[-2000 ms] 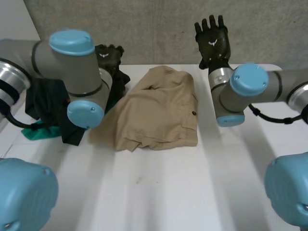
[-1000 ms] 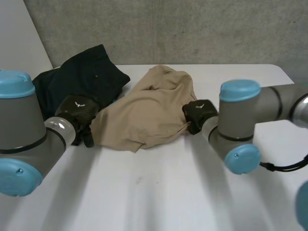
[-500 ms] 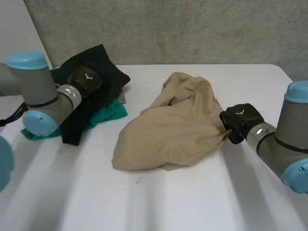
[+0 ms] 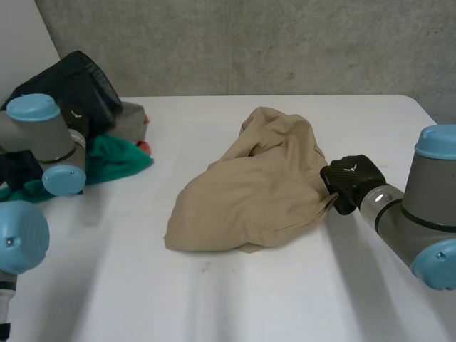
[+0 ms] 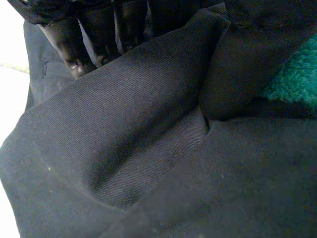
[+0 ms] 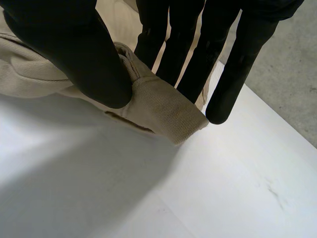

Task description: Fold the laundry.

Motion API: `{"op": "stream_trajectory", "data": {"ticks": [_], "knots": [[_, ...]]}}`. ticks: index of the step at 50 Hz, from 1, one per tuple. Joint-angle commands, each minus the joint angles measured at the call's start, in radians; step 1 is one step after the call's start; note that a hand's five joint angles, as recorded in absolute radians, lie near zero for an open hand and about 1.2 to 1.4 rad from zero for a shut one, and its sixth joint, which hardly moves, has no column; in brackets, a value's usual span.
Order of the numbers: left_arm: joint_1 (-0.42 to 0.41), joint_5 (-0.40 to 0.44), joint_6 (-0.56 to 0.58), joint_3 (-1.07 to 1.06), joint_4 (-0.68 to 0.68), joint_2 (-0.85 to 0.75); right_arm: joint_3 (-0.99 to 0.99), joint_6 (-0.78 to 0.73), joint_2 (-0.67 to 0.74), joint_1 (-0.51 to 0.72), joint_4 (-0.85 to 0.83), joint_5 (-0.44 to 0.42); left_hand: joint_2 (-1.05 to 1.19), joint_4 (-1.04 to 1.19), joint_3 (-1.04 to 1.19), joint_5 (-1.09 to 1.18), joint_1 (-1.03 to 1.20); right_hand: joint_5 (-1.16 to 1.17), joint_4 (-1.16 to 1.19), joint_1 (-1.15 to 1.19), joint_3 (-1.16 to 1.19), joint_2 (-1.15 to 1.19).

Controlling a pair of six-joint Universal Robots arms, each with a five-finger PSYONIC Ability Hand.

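Note:
A tan garment lies crumpled in the middle of the white table. My right hand is at its right edge. In the right wrist view the thumb and fingers of that hand pinch a thick seam of the tan garment just above the table. At the far left my left hand is bunched into a dark garment, which stands raised over it. In the left wrist view that hand's fingers dig into the dark garment.
A teal fleece lies under the dark garment, with a grey cloth and a bit of red beside it. A concrete wall runs behind the table. Bare table stretches in front of the tan garment.
My left hand has closed on the dark garment and pulled it left, uncovering the teal fleece and grey cloth. The right hand holds the tan garment where it was.

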Motion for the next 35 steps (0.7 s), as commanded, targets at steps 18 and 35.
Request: {"op": "stream_trajectory", "data": {"ticks": [18,35], "knots": [[-0.109,0.250,-0.303,-0.733,-0.169,0.633,-0.124,0.026,-0.162,0.090,0.074,-0.004,-1.003,-1.000,-0.927,-0.927,-0.905,0.221,0.205,0.301,0.222,0.232],[-0.290,0.289,-0.767,-1.122,-0.211,0.800,-0.349,0.171,-0.213,0.196,0.144,0.034,-1.003,-1.000,-0.927,-0.927,-0.905,0.221,0.205,0.301,0.222,0.232]]}}
